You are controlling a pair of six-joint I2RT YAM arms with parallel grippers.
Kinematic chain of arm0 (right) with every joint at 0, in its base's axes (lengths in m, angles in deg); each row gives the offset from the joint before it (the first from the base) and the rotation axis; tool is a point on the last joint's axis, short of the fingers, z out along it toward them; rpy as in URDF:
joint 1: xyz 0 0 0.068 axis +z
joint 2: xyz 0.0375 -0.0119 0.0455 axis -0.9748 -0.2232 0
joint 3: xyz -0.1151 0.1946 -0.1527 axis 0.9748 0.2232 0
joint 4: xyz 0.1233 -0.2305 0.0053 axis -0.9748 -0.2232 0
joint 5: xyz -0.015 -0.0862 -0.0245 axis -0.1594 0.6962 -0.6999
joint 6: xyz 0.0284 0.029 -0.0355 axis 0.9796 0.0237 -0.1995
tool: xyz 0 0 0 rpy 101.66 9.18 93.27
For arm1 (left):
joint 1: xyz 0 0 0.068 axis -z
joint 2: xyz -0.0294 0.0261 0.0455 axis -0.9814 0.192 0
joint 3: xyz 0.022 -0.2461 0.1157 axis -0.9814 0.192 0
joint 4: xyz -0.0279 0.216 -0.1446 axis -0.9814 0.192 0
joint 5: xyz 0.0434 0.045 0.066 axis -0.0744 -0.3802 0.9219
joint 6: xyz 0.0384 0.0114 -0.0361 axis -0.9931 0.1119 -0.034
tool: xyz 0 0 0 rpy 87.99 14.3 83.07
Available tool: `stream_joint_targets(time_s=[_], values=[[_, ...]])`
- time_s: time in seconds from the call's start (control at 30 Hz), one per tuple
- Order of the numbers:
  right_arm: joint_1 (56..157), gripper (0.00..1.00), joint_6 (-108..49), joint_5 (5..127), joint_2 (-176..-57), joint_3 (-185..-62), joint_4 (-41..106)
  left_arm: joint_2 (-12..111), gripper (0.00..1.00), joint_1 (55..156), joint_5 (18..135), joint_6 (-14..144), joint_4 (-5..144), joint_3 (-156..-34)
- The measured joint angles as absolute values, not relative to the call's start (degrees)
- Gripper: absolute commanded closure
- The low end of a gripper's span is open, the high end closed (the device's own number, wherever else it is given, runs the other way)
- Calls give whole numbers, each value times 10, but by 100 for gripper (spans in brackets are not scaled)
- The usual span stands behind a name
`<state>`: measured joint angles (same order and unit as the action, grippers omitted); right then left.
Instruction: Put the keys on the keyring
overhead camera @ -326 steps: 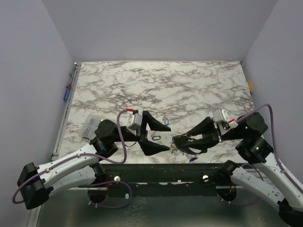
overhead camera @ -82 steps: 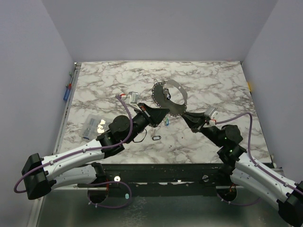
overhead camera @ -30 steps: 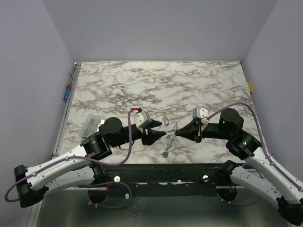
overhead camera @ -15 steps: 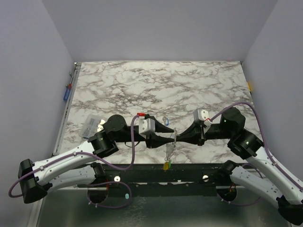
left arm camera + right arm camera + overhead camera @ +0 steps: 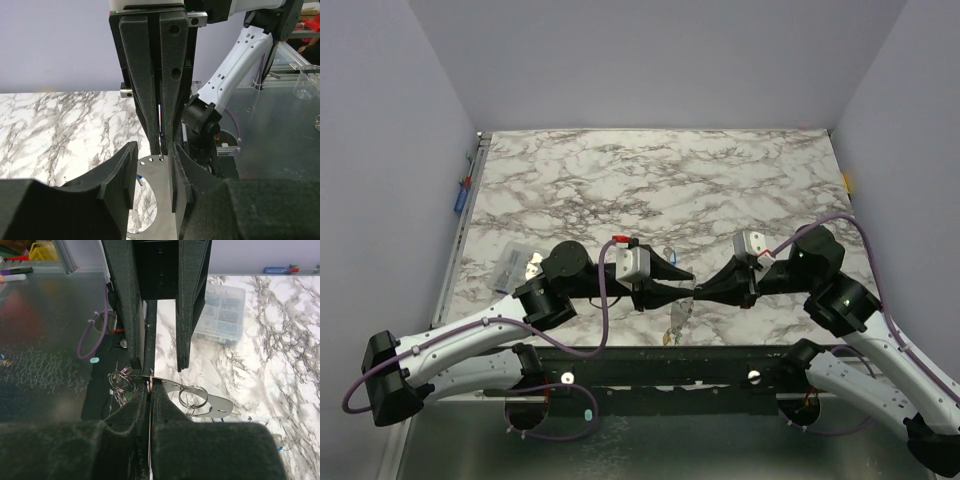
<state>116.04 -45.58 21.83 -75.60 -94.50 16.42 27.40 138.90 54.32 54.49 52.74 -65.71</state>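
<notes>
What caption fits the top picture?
Above the table, left hand and right hand meet, keys dangling from the keyring between them.

Arms are reaching inward, tip to tip; left gripper point(image 5: 687, 284) is gaping slightly, right gripper point(image 5: 699, 291) is pinching tight.

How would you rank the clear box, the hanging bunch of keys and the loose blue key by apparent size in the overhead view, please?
1. clear box
2. hanging bunch of keys
3. loose blue key
The bunch hangs in the air, probably nearer the camera, so it may look slightly enlarged.
</notes>
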Motion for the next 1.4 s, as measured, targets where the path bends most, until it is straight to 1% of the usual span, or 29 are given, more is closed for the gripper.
stream_joint_targets(time_s=[0.1, 0.47, 0.6, 0.67, 0.8, 1.07, 1.13, 1.17, 1.23, 1.27, 1.3, 1.4], values=[[1160, 99, -451, 216, -755, -945, 165, 280, 68, 1389, 543, 551, 518, -657], [1160, 99, -434, 208, -755, -945, 175, 292, 68, 1389, 543, 565, 493, -650], [1160, 99, -427, 208, -754, -945, 184, 292, 76, 1389, 543, 568, 482, -647], [1160, 99, -422, 208, -754, -945, 187, 293, 82, 1389, 543, 571, 476, -645], [1159, 99, -420, 208, -754, -945, 188, 300, 100, 1390, 538, 584, 466, -644], [1155, 99, -418, 210, -751, -945, 188, 311, 100, 1389, 534, 606, 445, -642], [1155, 87, -418, 212, -749, -945, 189, 311, 100, 1389, 535, 610, 440, -641], [1155, 80, -418, 214, -747, -945, 190, 311, 100, 1389, 537, 613, 438, -641], [1155, 63, -416, 218, -746, -944, 195, 311, 100, 1389, 544, 617, 434, -641], [1155, 58, -415, 219, -745, -944, 196, 311, 100, 1389, 549, 619, 433, -641], [1155, 54, -416, 220, -744, -944, 196, 311, 100, 1389, 555, 621, 433, -641], [1157, 49, -418, 223, -741, -944, 197, 311, 100, 1386, 570, 624, 433, -641]])
